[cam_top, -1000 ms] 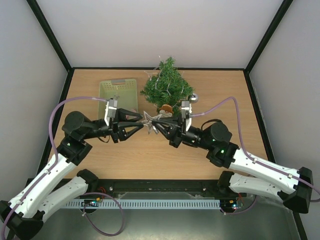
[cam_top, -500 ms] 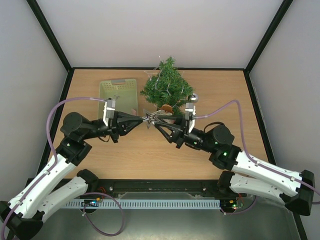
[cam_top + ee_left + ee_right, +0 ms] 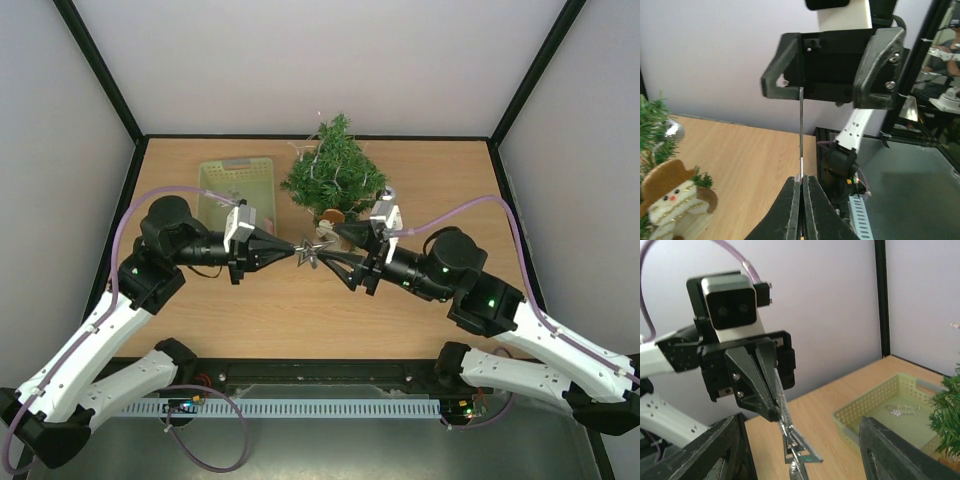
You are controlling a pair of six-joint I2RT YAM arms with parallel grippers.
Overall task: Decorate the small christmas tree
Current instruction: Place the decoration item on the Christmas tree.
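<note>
The left tool (image 3: 296, 253) pinches one point of the silver star (image 3: 316, 249), above the tabletop (image 3: 300, 310). The right tool (image 3: 338, 251) faces it, spread wide round the star's other side, apparently not touching. The tree (image 3: 335, 172) stands far centre, right of the basket (image 3: 208, 190), a snowman (image 3: 332, 217) at its near foot. On so thin a pinch the star may twist or slip out on its way to the treetop; a low approach could snag branches and tip the tree.

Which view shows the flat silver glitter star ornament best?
Right wrist: the flat silver glitter star ornament appears large, though steeply slanted, pinched in the left end effector. Top external shows it whole but small; left wrist sees only its thin edge.
</note>
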